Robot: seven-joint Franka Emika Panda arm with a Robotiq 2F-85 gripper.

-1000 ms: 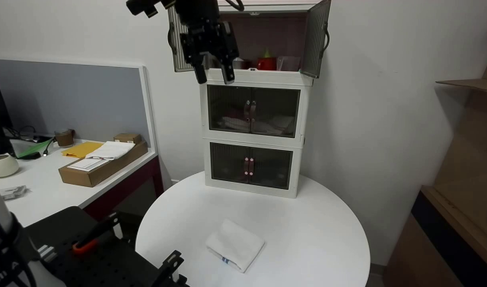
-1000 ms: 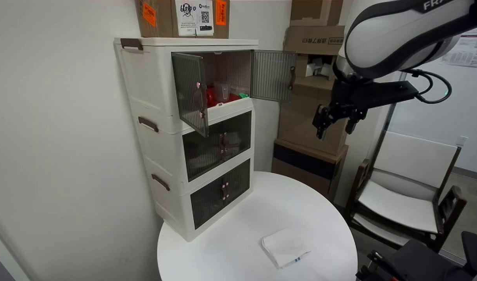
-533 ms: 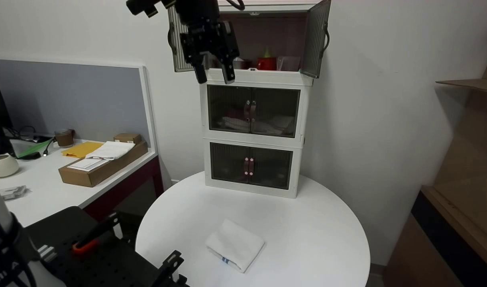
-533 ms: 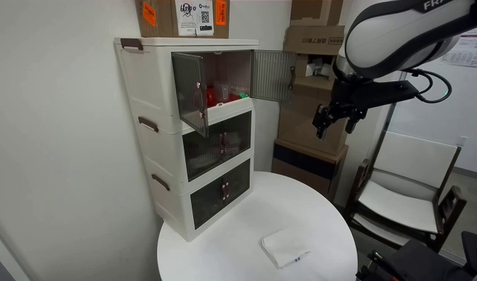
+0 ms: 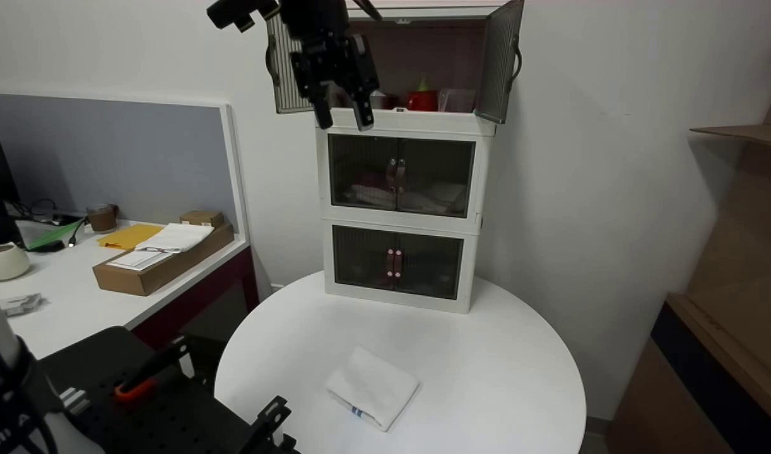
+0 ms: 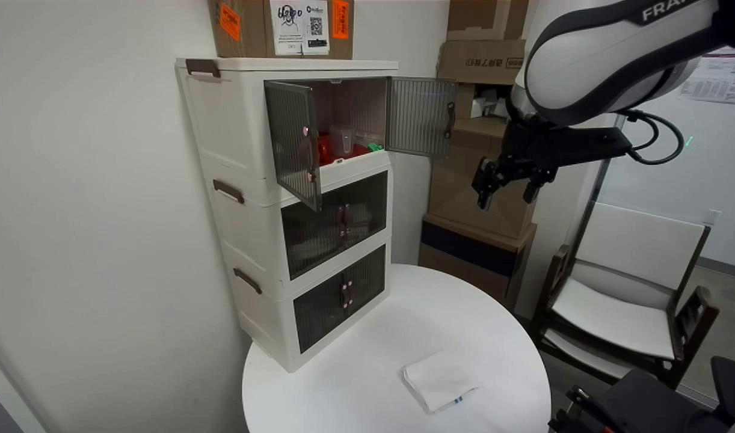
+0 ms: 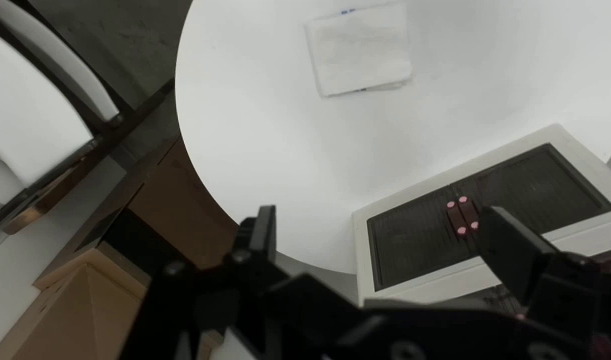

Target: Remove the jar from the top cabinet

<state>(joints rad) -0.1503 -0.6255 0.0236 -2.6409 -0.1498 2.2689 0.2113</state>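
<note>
Jar in the top cabinet (upper centre in an exterior view): spread fingers have edged left, presumably approaching.

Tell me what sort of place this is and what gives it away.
Probably an office or lab corner, though I can't be sure which: a desk backed by a grey divider, stacked cardboard boxes and a robot arm.

Cloth, bottom cabinet on table
</note>
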